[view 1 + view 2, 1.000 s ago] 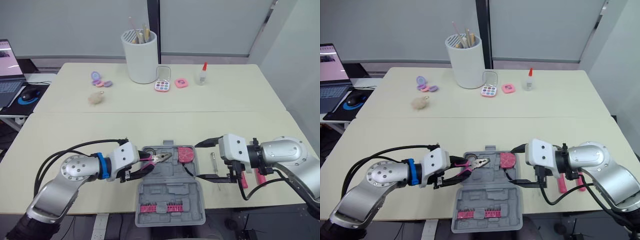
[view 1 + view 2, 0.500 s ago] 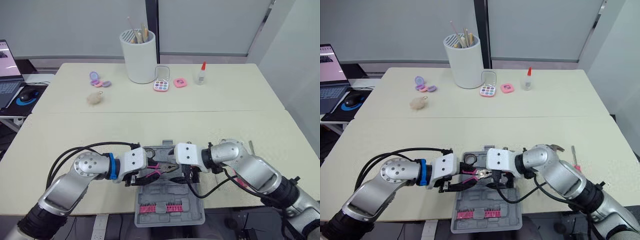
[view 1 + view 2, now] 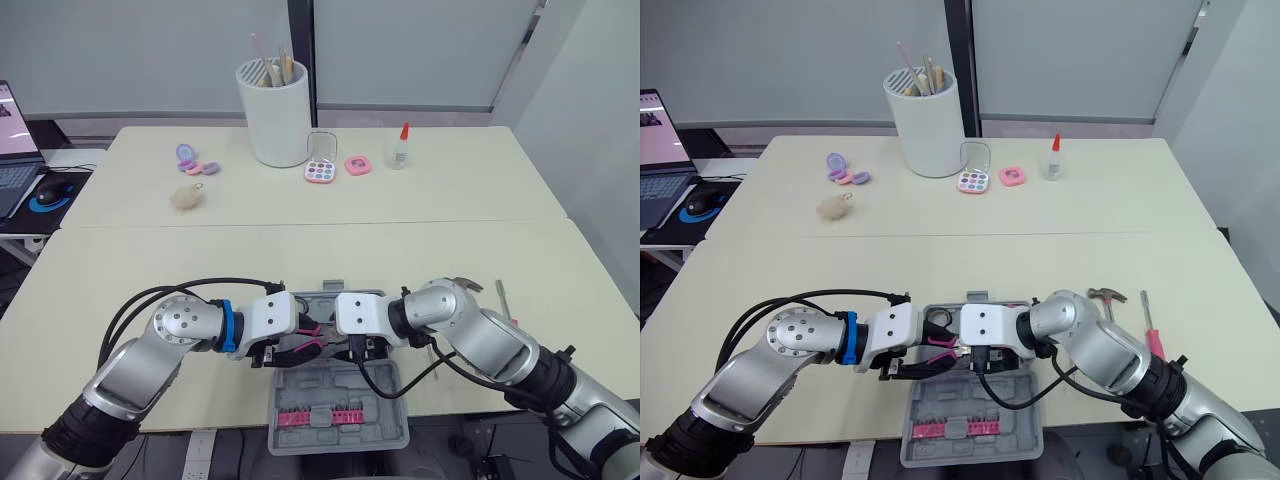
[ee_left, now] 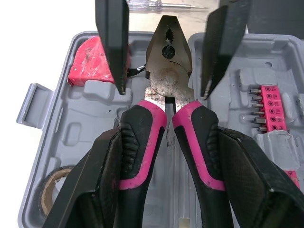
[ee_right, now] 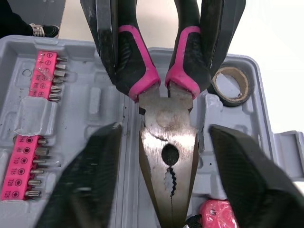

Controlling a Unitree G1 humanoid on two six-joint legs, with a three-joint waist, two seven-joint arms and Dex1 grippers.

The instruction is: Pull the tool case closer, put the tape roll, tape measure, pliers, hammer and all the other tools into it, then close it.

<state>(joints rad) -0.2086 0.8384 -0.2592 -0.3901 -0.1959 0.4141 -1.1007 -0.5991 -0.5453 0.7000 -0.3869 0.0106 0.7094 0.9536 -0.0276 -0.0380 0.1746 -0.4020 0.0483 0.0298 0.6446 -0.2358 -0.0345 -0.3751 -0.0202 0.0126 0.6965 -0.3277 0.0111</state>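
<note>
Right end effector (image 5: pixel 164 135), spread wide, has swung in astride pliers (image 4: pixel 168 78) gripped by left end effector (image 4: pixel 169 135).

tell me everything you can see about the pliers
The pliers have a worn grey steel head with serrated, closed jaws and a round pivot. The handles are black with pink inner grips. The left hand clamps both handles, holding the tool roughly flat over the open grey tool case; whether it touches the case is unclear. The right hand has its fingers open on either side of the head, not visibly gripping it.
</note>
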